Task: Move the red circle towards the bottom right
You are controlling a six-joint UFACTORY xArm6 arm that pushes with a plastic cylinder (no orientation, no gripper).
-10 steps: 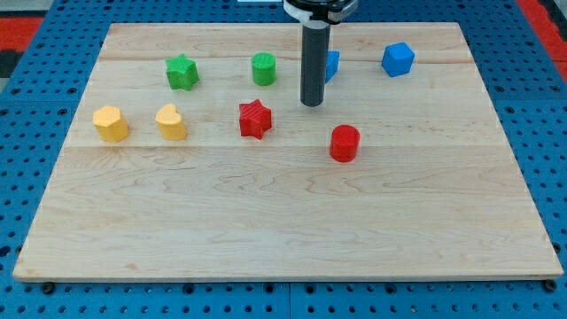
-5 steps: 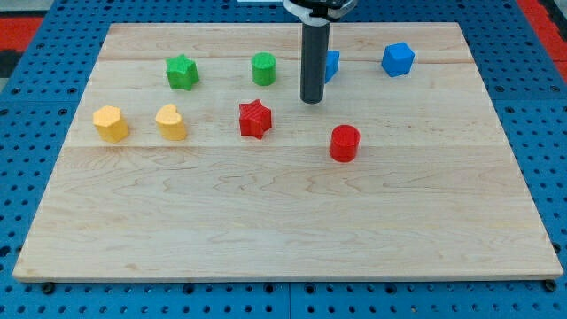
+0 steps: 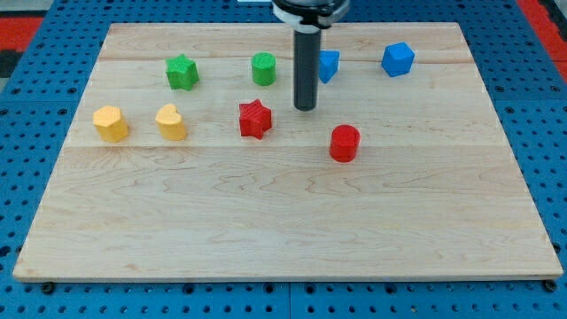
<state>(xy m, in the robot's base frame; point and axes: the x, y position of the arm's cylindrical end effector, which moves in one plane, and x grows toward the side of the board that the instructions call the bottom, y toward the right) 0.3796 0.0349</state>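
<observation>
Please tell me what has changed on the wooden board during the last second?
Only my tip moved: it slid slightly toward the view's left and bottom, staying above-left of the red circle block, not touching it. No block moved, including the red star block.

Board: pale wood, faint grain lines. Table: blue, dotted with holes; red at the top corners. Rod: dark grey. Red circle, red star. Green star, green cylinder. Two blue blocks. Yellow hexagon, yellow heart.
</observation>
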